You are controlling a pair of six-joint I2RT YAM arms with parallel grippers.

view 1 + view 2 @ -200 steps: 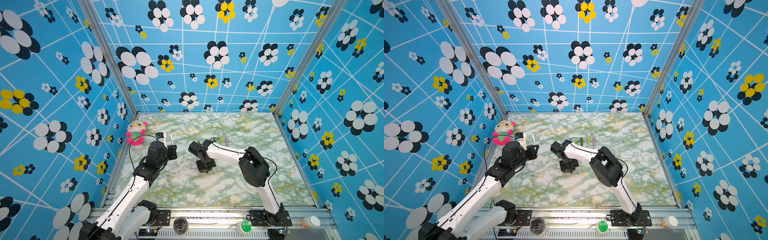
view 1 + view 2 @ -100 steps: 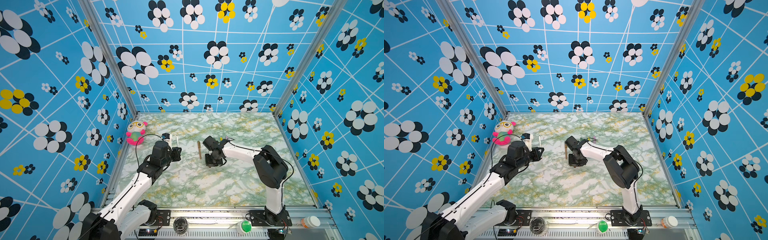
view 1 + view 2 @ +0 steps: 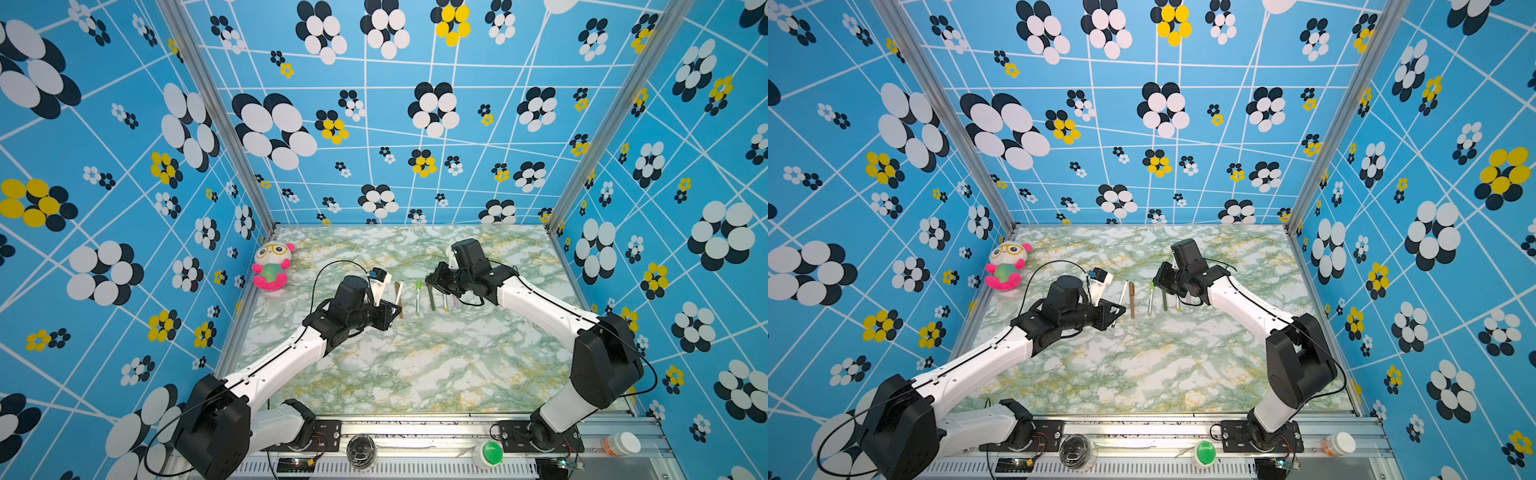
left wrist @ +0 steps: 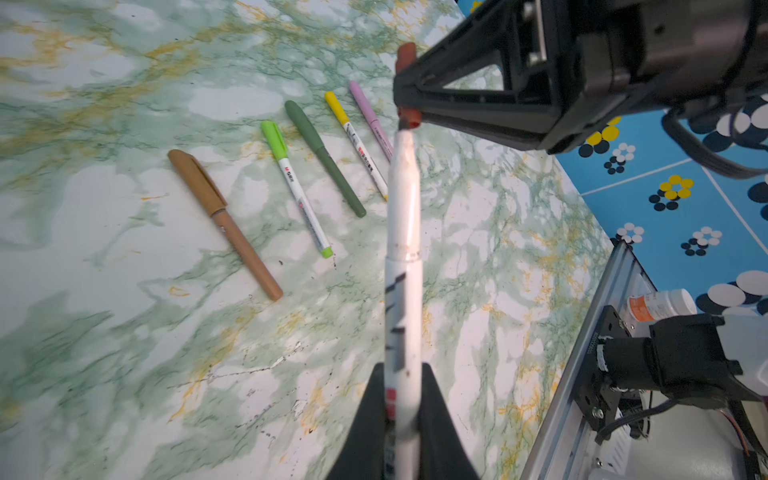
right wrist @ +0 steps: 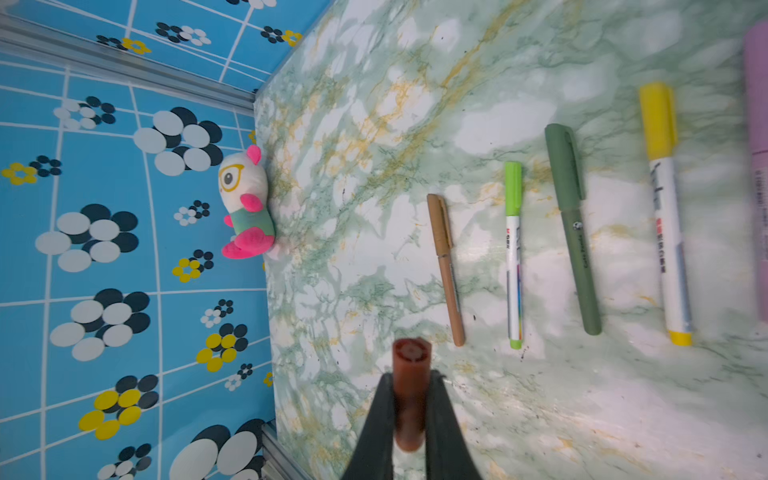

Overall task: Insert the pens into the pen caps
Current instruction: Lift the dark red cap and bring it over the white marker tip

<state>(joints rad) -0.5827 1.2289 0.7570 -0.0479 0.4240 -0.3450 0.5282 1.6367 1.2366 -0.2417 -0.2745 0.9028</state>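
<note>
The whole rig sits in a box with blue walls (image 3: 374,124) covered in white lines and black-white and yellow flowers, with aluminium posts (image 3: 216,120) in the far corners. The counter (image 3: 415,365) is a green-and-white marble print with yellow veins and a few dark specks. A plush toy (image 3: 272,266) sits at the far left, right against the wall. Along the near edge there's a metal rail (image 3: 415,428) with a green button (image 3: 490,453) and a small bottle (image 3: 621,444) off to the right.

The left tool (image 4: 402,386) is pinching a white pen (image 4: 403,232) by its back end, bare tip pointing far. The right tool (image 5: 411,388) is clamped on a reddish-brown cap (image 5: 411,357). From the left wrist the tip looks lined up with the cap, but both top views show the two tools apart.

Between them, partly under the right one, five capped pens lie side by side on the counter, caps toward the far wall. From the left they are the brown pen (image 4: 224,220), lime-capped pen (image 4: 297,191), dark green pen (image 4: 324,158), yellow-capped pen (image 4: 355,141) and pink pen (image 4: 370,118).
</note>
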